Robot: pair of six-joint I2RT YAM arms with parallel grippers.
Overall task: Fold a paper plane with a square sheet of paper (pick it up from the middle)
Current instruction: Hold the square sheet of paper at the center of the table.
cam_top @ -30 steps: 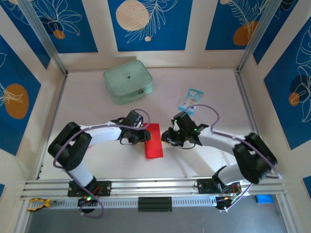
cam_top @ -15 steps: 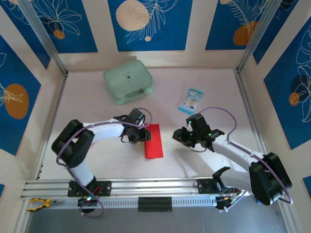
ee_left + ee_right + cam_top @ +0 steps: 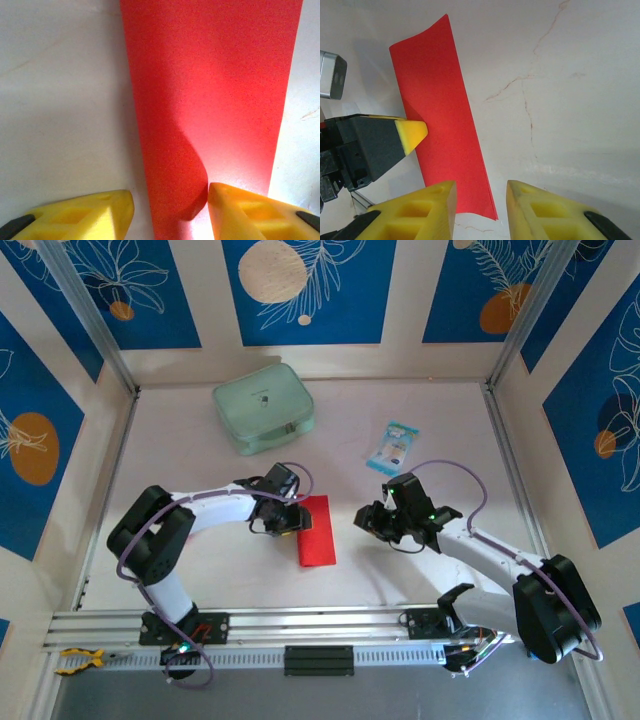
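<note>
The folded red paper [image 3: 316, 531] lies on the desk [image 3: 450, 420] between the arms. The left claw [image 3: 297, 524] straddles its edge with jaws apart, and that edge runs straight between the fingers. The right claw [image 3: 480, 192] hovers just beside the paper, spread and empty. A green pouch [image 3: 263, 407] and a small packet [image 3: 392, 446] sit well apart.

My overhead feed is bright, even and sharp, with only soft shadows under the arms on the table [image 3: 430, 420]. On my left wrist feed the square sheet of paper [image 3: 210, 90] looks grainy and glares pale beside a curved shadow, and the left gripper [image 3: 170, 200] is blurred.
</note>
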